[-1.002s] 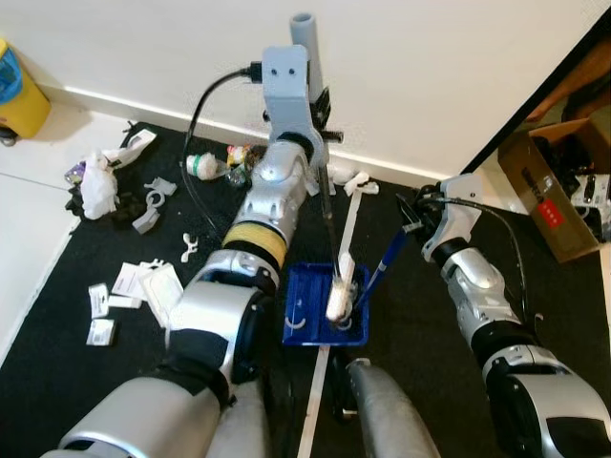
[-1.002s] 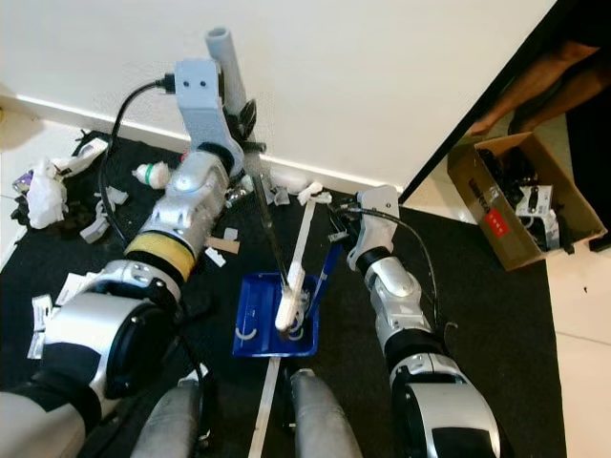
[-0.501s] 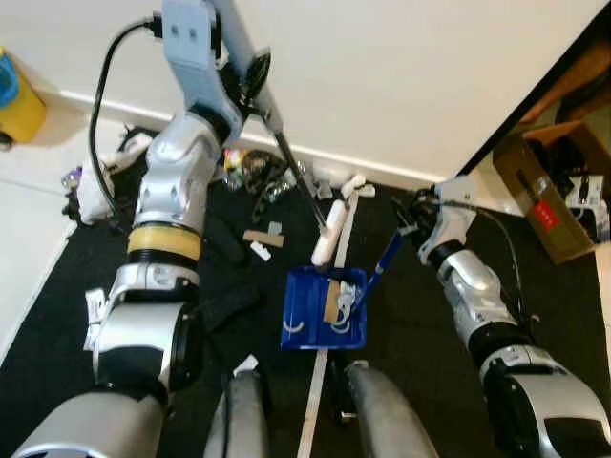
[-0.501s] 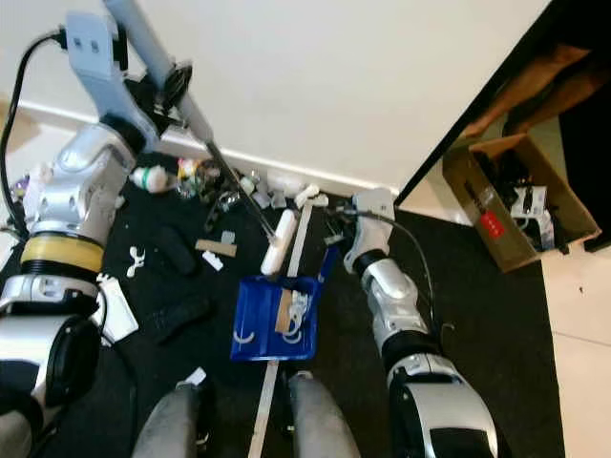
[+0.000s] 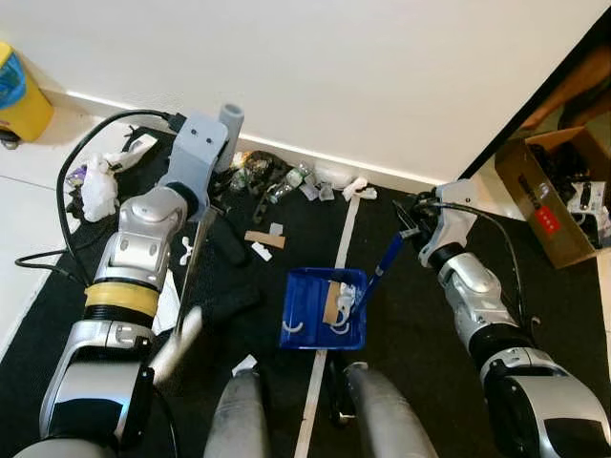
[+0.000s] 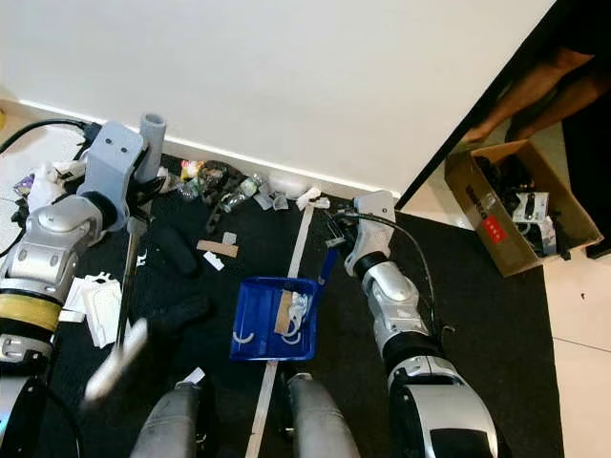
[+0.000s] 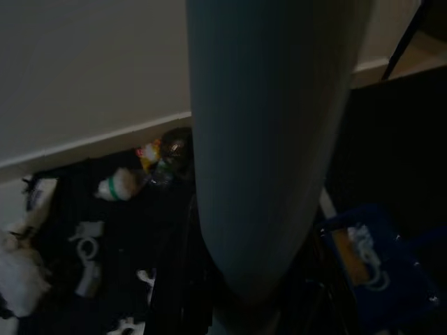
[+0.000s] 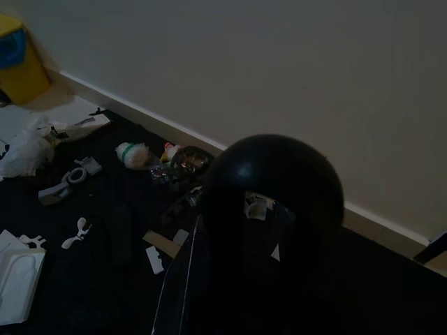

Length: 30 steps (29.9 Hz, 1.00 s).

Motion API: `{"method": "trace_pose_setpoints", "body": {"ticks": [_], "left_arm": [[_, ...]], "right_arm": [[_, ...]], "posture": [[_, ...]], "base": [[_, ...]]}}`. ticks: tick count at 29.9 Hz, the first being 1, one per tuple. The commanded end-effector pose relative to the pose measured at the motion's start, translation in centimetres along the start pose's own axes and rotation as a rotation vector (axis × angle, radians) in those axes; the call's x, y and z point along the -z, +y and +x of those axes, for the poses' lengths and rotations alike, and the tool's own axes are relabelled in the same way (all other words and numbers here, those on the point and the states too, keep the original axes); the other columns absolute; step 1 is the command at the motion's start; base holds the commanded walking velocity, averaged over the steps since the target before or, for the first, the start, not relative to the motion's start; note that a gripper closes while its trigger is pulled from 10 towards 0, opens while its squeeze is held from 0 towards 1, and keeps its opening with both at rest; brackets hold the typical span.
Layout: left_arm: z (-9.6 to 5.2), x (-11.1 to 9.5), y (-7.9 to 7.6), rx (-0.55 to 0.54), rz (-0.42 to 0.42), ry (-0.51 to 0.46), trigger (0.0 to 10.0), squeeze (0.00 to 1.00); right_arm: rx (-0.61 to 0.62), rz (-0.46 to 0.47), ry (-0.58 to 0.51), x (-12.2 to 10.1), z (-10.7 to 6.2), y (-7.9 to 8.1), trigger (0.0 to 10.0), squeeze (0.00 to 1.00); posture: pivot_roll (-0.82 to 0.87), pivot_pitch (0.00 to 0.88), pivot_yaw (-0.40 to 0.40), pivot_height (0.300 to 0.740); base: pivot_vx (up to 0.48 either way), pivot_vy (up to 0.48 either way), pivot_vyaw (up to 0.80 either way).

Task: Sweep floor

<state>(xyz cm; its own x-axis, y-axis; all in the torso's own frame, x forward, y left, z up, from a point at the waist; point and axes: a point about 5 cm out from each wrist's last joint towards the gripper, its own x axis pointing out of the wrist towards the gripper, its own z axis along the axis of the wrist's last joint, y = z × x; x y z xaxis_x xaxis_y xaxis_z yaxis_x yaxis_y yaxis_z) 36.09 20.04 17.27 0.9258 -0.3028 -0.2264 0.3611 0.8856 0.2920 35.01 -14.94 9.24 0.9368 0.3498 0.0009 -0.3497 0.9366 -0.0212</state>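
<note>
The left hand (image 5: 212,162) grasps the broom (image 5: 194,267), its long axis slanting down to a blurred head left of the blue dustpan (image 5: 325,310), whose handle the right hand (image 5: 412,221) grips; litter (image 5: 258,239) lies between.

text: none legible | cardboard box (image 5: 552,196): red label, print too small to read

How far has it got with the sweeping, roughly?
A few scraps already lie in the blue dustpan, which the right gripper holds by its handle. The left gripper swings the broom over the black mat. Still left: bottles and wrappers along the wall, and white papers.
</note>
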Motion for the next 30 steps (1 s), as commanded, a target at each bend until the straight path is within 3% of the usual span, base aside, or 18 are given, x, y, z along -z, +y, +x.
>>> {"method": "trace_pose_setpoints", "body": {"ticks": [1, 4, 8, 12, 19, 22, 30], "left_arm": [[0.4, -0.3, -1.1, -0.009, -0.020, -0.061, 10.0, 0.00], [0.9, -0.1, -2.1, -0.043, -0.014, -0.128, 10.0, 0.00], [1.1, 0.2, -2.7, -0.057, -0.027, -0.136, 10.0, 0.00], [2.4, 0.4, -4.8, -0.102, -0.131, -0.158, 10.0, 0.00], [4.3, -0.3, -7.7, -0.114, -0.206, -0.171, 10.0, 0.00], [5.2, -1.6, -9.6, -0.098, -0.272, -0.197, 10.0, 0.00], [6.3, -4.6, -11.3, -0.152, -0.359, -0.269, 10.0, 0.00]], "right_arm": [[-0.036, 0.046, 0.133, 2.9, -1.1, 0.9, 10.0, 0.00], [-0.038, 0.046, 0.132, 2.8, -1.1, 1.0, 10.0, 0.00], [-0.040, 0.046, 0.132, 2.9, -1.1, 1.1, 10.0, 0.00], [-0.042, 0.046, 0.135, 3.0, -1.2, 1.1, 10.0, 0.00], [-0.041, 0.043, 0.137, 3.0, -1.3, 1.0, 10.0, 0.00], [-0.037, 0.041, 0.135, 3.0, -1.3, 0.8, 10.0, 0.00], [-0.030, 0.041, 0.135, 3.0, -1.4, 0.7, 10.0, 0.00]], "posture": [[0.01, 0.205, -0.056, 0.740], [0.01, 0.209, -0.056, 0.740], [0.01, 0.212, -0.057, 0.740], [0.01, 0.220, -0.061, 0.740], [0.00, 0.225, -0.060, 0.740], [-0.01, 0.227, -0.052, 0.740], [-0.01, 0.236, -0.051, 0.740]], "base": [[0.000, 0.000, 0.00], [0.000, 0.000, 0.00], [0.000, 0.000, 0.00], [0.000, 0.000, 0.00], [0.000, 0.000, 0.00], [0.000, 0.000, 0.00], [0.000, 0.000, 0.00]]}}
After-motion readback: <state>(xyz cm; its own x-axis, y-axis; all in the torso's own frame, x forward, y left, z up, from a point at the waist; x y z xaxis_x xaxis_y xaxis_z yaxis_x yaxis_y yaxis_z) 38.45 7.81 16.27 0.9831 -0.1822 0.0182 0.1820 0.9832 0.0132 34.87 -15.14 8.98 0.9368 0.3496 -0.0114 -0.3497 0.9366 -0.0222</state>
